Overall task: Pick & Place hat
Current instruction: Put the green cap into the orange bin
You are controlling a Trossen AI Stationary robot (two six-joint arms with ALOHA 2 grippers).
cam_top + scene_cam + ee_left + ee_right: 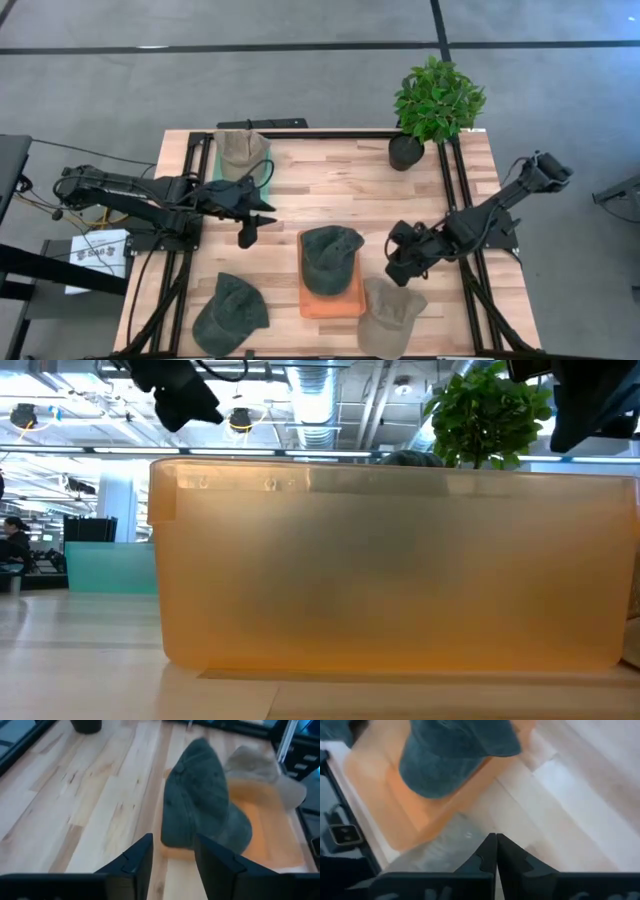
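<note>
A dark green hat (331,258) lies on the far end of an orange bin (330,298) at the table's middle near edge; it also shows in the left wrist view (205,805) and the right wrist view (455,755). My left gripper (255,228) is open and empty, above the table left of the bin. My right gripper (398,262) is shut and empty, right of the bin. A second dark green hat (230,312) lies near left, a tan hat (392,312) near right, and an olive hat (241,152) on a teal bin at the far left.
A potted plant (432,108) stands at the far right. Black rails (452,180) run along the table's sides. Bare wood lies between the bins in the table's middle (340,185). The orange bin's wall fills the low view (400,570).
</note>
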